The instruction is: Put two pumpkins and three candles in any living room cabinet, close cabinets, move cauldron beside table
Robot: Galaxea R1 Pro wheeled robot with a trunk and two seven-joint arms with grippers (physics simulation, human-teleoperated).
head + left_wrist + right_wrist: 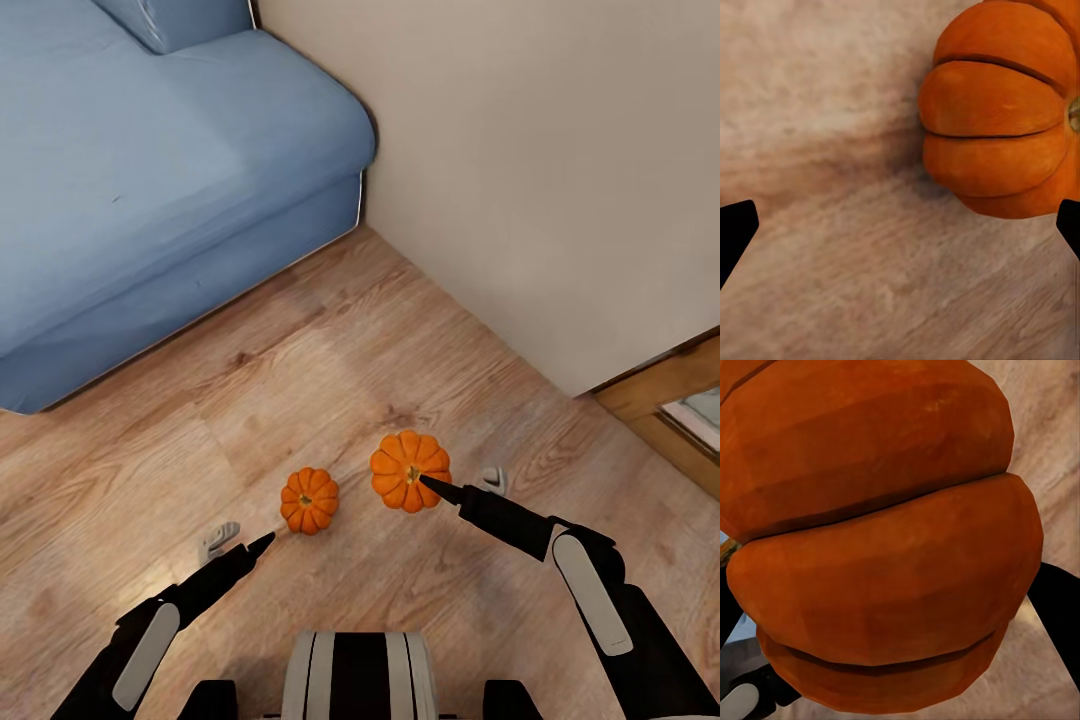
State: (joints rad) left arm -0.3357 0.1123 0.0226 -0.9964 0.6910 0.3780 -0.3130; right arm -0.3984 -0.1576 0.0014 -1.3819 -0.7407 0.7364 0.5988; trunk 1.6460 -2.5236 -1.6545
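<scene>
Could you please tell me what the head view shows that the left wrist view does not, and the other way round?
The head view alone takes in the blue sofa, the beige wall, the right gripper at the larger-looking pumpkin and the left gripper short of the other pumpkin. The left wrist view alone gives a close look at that pumpkin's ribs, off to one side of the open fingertips. Both share that pumpkin and the wooden floor.
</scene>
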